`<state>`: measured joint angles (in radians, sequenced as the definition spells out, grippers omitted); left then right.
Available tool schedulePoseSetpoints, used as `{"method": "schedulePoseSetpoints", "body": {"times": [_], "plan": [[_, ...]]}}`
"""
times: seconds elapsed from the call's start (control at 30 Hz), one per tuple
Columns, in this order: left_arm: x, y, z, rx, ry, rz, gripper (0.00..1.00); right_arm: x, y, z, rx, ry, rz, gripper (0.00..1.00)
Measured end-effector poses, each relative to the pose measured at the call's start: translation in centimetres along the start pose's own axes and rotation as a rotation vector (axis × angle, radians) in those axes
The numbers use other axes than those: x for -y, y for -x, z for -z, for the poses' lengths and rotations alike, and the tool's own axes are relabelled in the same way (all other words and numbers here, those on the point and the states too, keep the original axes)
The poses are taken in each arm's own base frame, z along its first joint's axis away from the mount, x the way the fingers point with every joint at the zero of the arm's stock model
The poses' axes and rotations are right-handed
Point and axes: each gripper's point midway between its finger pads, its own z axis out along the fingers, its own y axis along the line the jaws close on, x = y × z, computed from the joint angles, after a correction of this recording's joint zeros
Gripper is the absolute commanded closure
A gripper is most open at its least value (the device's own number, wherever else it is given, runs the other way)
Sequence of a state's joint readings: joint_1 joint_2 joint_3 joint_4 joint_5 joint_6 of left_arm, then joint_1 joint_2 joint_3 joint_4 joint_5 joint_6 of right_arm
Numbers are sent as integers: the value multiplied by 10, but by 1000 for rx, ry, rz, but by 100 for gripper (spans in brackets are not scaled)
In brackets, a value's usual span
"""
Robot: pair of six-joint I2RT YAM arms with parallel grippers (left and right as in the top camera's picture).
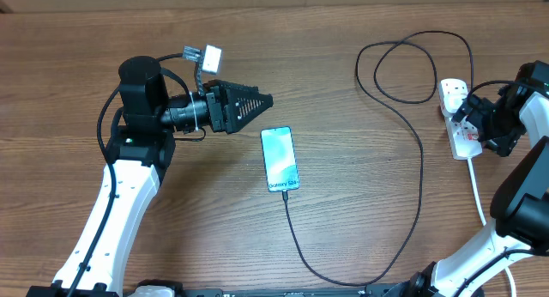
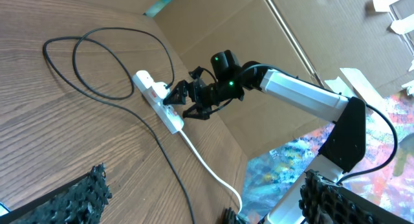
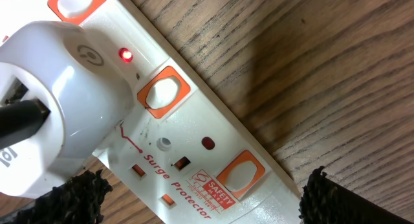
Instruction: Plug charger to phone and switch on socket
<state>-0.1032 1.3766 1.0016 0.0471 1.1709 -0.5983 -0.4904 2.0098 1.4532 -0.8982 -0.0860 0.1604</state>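
Observation:
The phone [image 1: 280, 158] lies face up mid-table, its light blue screen lit. The charger's thin black cable [image 1: 420, 172] joins the phone's bottom edge, runs round to the right and loops up to a white plug [image 1: 454, 90] seated in the socket [image 1: 464, 136], a white power strip. My right gripper [image 1: 477, 125] is open over the strip. In the right wrist view its fingers [image 3: 194, 201] straddle the strip [image 3: 194, 153], by an orange-framed switch [image 3: 162, 93] and a lit red lamp [image 3: 125, 54]. My left gripper [image 1: 260, 100] is open and empty, above and left of the phone.
The strip's thick white cord [image 1: 477, 190] runs down the right side. The left wrist view shows the strip [image 2: 158, 104], the right arm [image 2: 291, 88] and a cardboard wall [image 2: 259, 43] behind. A white tag is mounted on the left gripper.

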Motion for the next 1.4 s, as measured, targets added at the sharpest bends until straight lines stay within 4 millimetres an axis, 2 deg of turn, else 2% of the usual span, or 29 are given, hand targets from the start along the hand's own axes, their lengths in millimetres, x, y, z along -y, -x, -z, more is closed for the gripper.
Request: {"method": "schedulePoseSetpoints", "body": {"times": [0.13,0.27,0.33,0.4,0.53,0.6,0.8,1.1,1.4], "plan": [[-5,-3,0,-4,19,-33,0,0,0,0,0,0,0,0],[-18,-8,-3,14,102,-195,0,0,0,0,1,-1,0,0],[-26,-21,-5,7,145,-263,0,0,0,0,1,-1,0,0],[-38,-44,-5,-6,204,-336,0,0,0,0,1,-1,0,0],[-63,-85,6,-1,307,-457,1,0,0,0,1,-1,0,0],[-70,-95,13,35,348,-529,1,0,0,0,1,-1,0,0],[-69,-113,32,158,402,-704,0,0,0,0,1,-1,0,0],[-82,-138,50,209,490,-736,1,0,0,0,1,-1,0,0],[-93,-153,66,253,584,-749,1,0,0,0,1,-1,1,0]]}}
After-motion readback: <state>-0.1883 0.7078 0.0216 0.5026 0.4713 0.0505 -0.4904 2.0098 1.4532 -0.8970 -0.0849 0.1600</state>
